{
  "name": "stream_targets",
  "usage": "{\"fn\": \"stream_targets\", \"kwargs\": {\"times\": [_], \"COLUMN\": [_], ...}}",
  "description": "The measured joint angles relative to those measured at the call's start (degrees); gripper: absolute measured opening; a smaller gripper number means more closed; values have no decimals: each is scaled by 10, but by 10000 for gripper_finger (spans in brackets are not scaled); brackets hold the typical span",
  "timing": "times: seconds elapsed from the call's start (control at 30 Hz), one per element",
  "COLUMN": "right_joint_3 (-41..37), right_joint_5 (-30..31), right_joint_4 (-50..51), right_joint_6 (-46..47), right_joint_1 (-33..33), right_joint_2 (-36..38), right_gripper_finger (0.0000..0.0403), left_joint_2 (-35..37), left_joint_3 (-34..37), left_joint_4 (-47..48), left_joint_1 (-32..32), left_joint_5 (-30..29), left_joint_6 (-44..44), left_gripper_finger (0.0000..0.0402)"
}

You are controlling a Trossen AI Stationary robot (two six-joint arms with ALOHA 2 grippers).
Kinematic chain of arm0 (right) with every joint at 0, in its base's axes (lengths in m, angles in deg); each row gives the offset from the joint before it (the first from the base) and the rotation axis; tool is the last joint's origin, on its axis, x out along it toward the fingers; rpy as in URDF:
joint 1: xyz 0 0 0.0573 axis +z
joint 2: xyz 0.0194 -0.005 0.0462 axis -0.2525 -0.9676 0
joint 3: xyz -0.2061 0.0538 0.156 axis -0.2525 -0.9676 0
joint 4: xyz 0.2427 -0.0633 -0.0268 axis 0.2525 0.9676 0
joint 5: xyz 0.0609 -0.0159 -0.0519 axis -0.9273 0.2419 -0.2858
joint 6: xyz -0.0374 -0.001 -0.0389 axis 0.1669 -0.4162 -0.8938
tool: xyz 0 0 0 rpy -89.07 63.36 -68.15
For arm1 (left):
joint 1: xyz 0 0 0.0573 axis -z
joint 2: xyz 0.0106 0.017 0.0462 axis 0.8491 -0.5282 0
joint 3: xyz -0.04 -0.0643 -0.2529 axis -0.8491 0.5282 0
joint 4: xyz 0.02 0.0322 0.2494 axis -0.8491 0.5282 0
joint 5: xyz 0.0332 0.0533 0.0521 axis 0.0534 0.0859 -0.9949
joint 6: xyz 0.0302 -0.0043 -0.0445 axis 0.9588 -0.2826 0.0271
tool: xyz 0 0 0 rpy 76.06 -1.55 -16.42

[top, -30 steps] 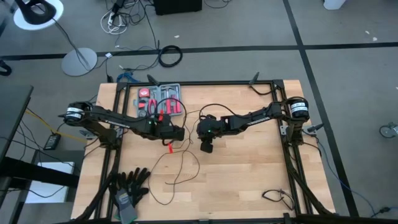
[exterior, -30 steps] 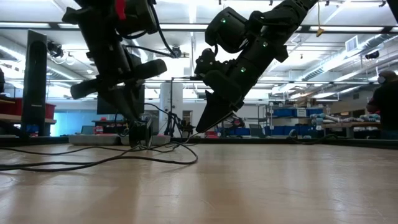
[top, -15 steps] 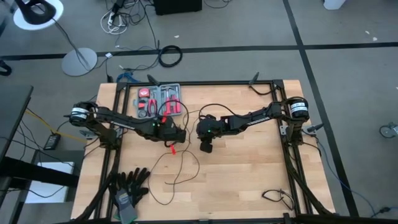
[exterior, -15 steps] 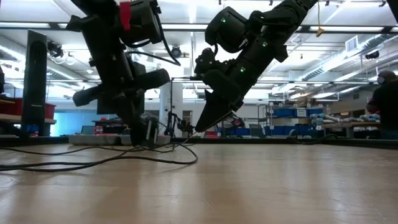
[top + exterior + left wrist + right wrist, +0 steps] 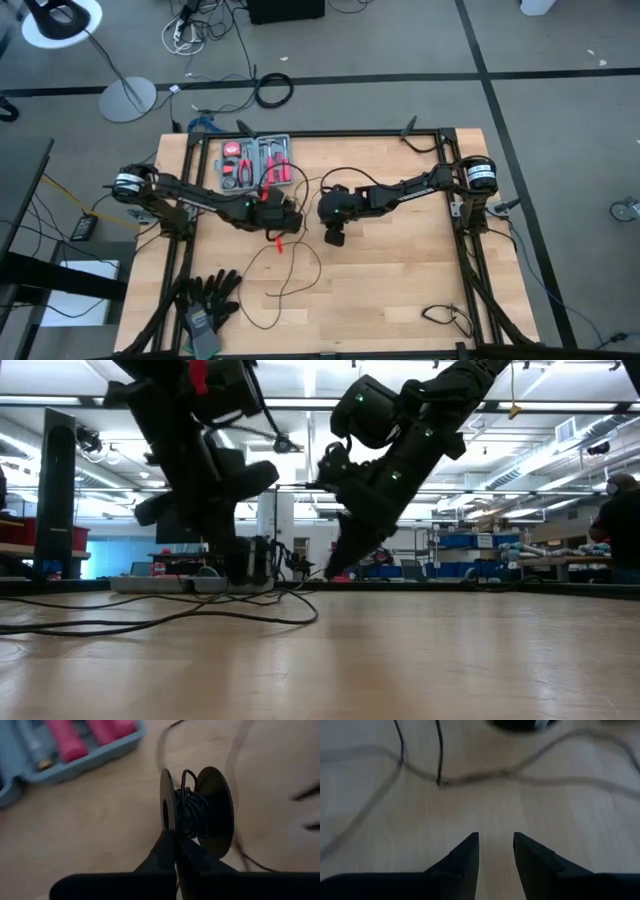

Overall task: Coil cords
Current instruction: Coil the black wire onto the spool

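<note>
Left claw [image 5: 174,840] clenched on the rim of a black spool [image 5: 197,810] wound with the cords [image 5: 290,270], near worktop [image 5: 400,290] centre. Loose wire trails toward 6 o'clock. Right claw [image 5: 496,847] released, hovering just at 3 o'clock of the left. Tool case [image 5: 257,162] at 11 o'clock.

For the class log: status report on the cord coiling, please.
Left end effector shut beside spool. Right end effector open, empty, above table. Cord loose across table.
</note>
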State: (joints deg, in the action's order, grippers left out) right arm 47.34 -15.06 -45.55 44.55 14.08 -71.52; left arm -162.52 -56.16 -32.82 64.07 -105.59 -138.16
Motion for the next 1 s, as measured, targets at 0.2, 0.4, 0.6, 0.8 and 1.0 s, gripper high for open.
{"fn": "stream_targets", "kwargs": {"times": [0.2, 0.4, 0.6, 0.8, 1.0], "right_joint_3": [-9, -67, -125, -226, -342], "right_joint_5": [-9, -103, -140, -86, 19], "right_joint_4": [37, -60, -104, -85, -164], "right_joint_6": [-11, 10, 93, 126, 158], "right_joint_1": [6, 9, 12, 37, 68], "right_joint_2": [1, 2, 28, 154, 309], "right_gripper_finger": [119, 116, 114, 114, 114], "left_joint_2": [1, 1, 1, 1, 1], "left_joint_3": [0, 46, 149, 225, 253], "left_joint_4": [-11, -192, -500, -707, -828], "left_joint_1": [34, 44, 38, 31, 20], "left_joint_5": [-56, -50, 0, 3, 3], "left_joint_6": [22, 99, 190, 269, 378], "left_gripper_finger": [1, 0, 0, 0, 0]}}
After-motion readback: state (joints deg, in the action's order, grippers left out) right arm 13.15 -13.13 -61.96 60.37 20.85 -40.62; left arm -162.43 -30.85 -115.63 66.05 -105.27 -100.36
